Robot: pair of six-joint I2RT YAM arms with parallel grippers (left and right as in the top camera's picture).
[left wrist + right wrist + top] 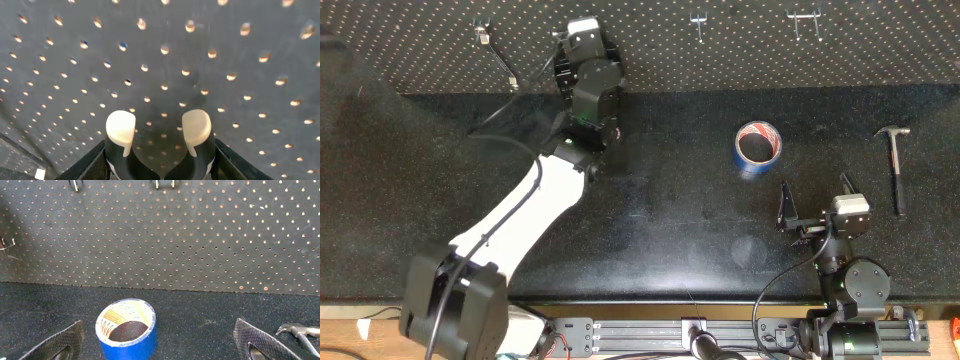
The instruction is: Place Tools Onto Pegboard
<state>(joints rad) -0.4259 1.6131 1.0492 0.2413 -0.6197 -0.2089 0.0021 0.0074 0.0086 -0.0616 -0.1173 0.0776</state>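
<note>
Left gripper (159,131) closed on a black clamp, at the pegboard (225,55) — right gripper (160,342) parted, facing the tape (130,347). Print inside the roll — unreadable.

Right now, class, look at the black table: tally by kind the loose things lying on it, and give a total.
Roll of blue tape: 1
Hammer: 1
Total: 2
</note>
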